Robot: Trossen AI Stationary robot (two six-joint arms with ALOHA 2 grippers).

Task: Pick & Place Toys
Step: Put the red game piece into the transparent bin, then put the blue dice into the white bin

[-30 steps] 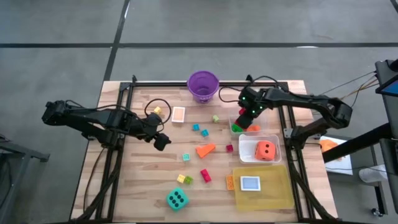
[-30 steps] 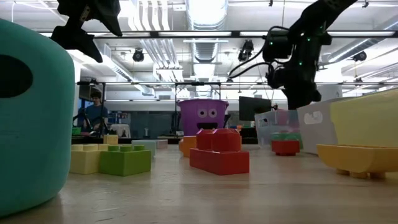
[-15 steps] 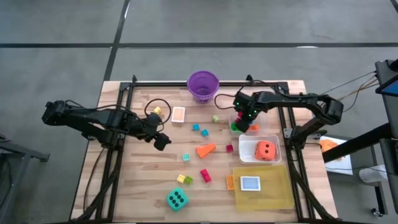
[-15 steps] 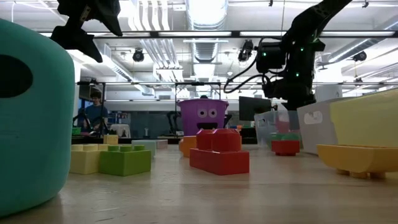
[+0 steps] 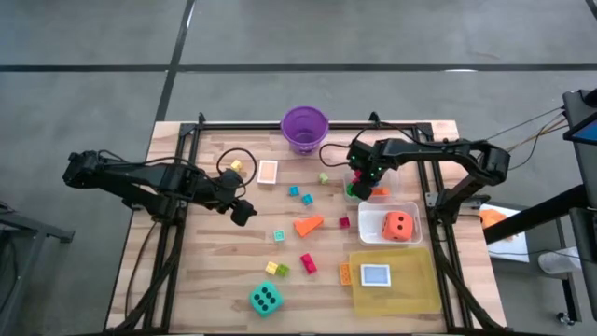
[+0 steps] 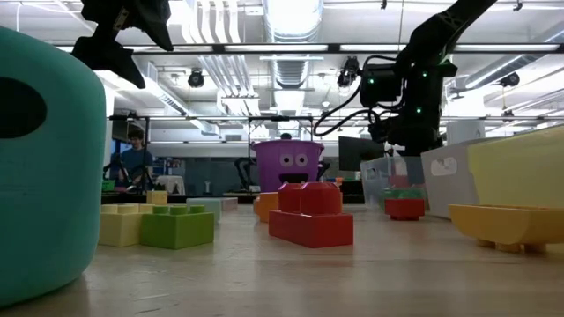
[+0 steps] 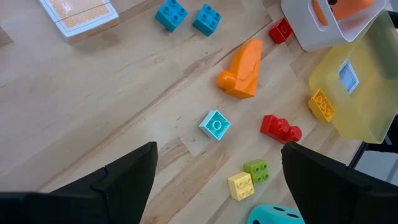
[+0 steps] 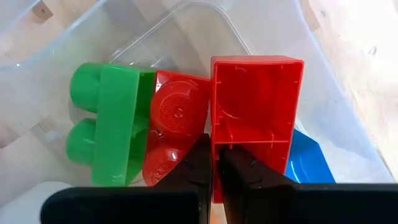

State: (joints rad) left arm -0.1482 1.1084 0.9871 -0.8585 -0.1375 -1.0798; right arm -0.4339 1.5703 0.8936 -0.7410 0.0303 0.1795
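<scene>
Red hollow block [image 8: 255, 124] pinched by the right fingers [image 8: 214, 177]; left fingers [image 7: 134, 177] spread, empty.

No writing, brand or number can be read anywhere. The teal die [image 5: 266, 299] and the orange die [image 5: 399, 225] carry only black dots, and the small cards [image 5: 269, 172] show plain panels with nothing legible on them.
</scene>
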